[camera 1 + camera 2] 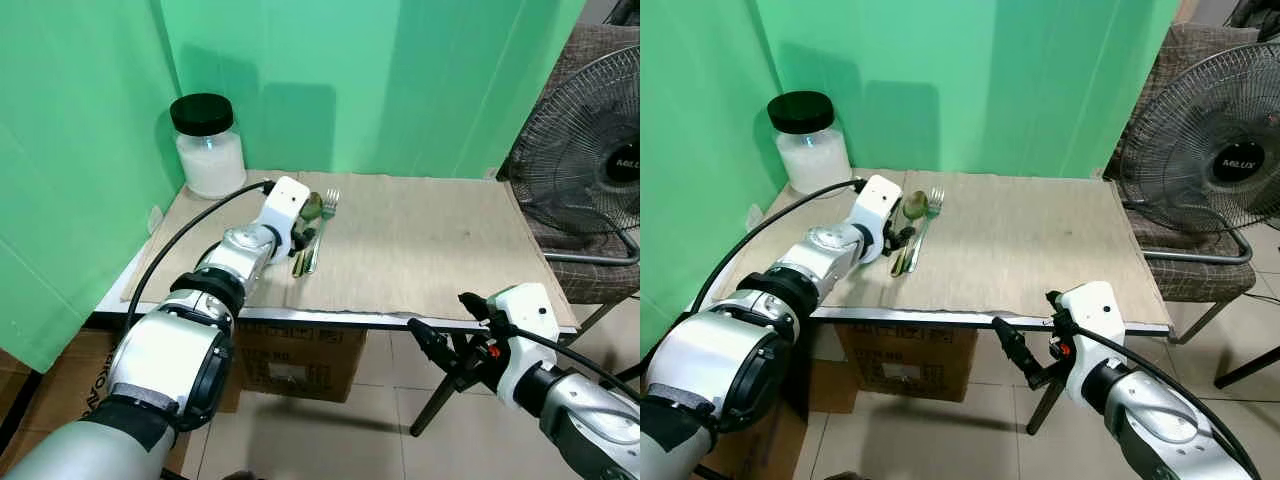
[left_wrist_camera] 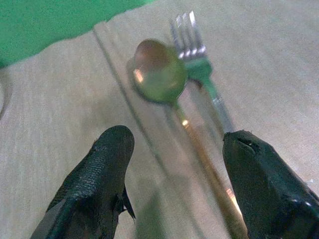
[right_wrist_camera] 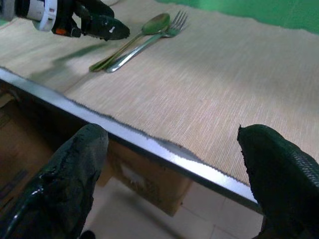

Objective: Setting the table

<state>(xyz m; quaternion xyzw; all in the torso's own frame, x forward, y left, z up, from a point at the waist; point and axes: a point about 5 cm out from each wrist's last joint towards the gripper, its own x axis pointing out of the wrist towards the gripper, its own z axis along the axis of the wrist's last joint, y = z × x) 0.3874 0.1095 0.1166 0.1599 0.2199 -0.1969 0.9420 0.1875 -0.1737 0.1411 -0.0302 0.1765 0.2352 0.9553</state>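
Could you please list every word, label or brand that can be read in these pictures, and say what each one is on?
"MILUX": white letters on the black hub of the fan, readable in the right eye view; the left eye view cuts the word off at the frame's edge.
Cardboard box under the table: a pale label with print, too small to read.
Jar, spoon and fork: no text visible.

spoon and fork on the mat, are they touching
Touching. In the left wrist view the spoon bowl overlaps the fork just below its tines, with no gap; the left hand is open over their handles.
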